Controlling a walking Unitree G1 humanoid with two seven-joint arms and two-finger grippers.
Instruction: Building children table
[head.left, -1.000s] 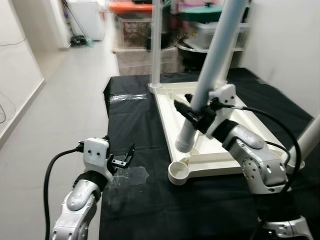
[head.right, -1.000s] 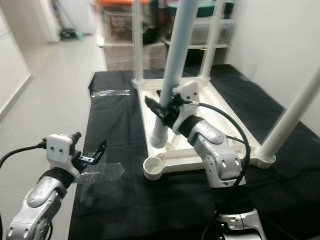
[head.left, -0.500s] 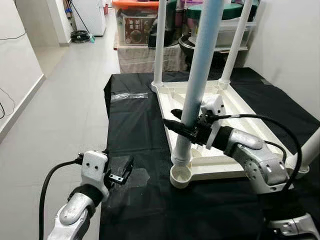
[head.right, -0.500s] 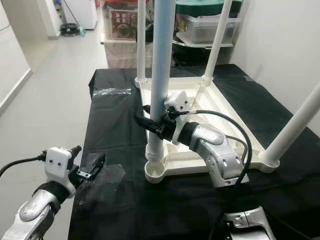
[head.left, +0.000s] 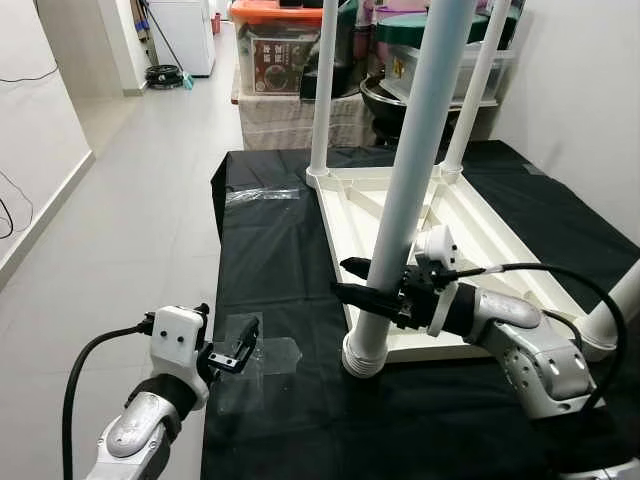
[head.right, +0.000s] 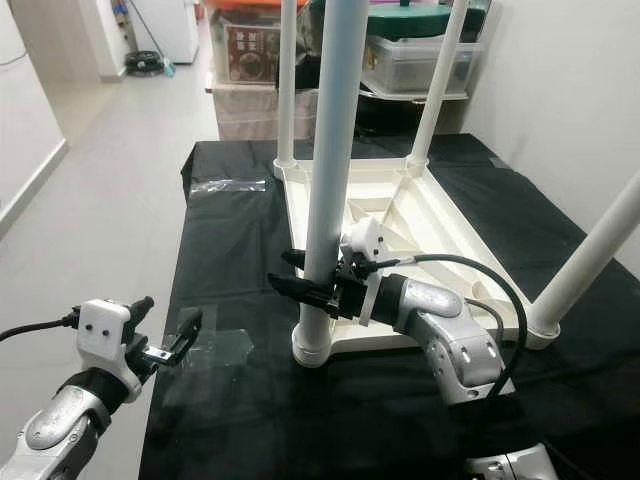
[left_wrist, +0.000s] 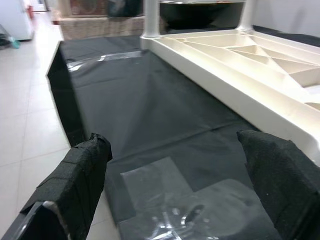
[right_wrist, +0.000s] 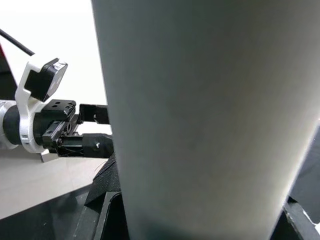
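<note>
Four legs now on upturned cream plastic tabletop (head.left: 480, 215); right gripper (head.left: 362, 292) pinches near white tube leg (head.left: 405, 205) mid-frame, so press straight down into corner socket; left gripper (head.left: 240, 345), fingers spread, idles lower left

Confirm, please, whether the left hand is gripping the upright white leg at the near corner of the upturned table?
Not quite: the right hand is gripping that leg at the table's near corner. The left hand hovers open over the black cloth, as the left eye view shows.

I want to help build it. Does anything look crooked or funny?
The leg the right gripper holds leans a bit in its corner socket, so maybe not fully in. The tabletop lies upside down, normal for fitting legs.
</note>
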